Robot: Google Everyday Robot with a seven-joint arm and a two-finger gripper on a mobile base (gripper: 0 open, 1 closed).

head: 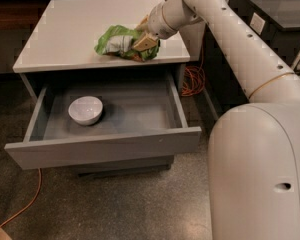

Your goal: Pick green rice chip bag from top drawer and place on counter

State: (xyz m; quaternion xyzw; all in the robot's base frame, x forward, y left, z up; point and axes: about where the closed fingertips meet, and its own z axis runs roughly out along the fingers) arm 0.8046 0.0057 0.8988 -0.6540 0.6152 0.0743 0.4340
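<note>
The green rice chip bag (116, 42) is crumpled and sits at the front right of the white counter (65, 34), touching it or just above it. My gripper (144, 34) reaches in from the right and is opening at the bag's right end, with one tan finger (146, 42) lying across the bag. Below the counter, the top drawer (105, 148) is pulled wide open and shows its grey interior.
A white bowl (85, 109) sits in the left half of the drawer. A dark unit with a round hole (275, 6) stands to the right. Orange cable (192, 79) lies coiled beside the cabinet, and more trails over the floor at the left (25, 204).
</note>
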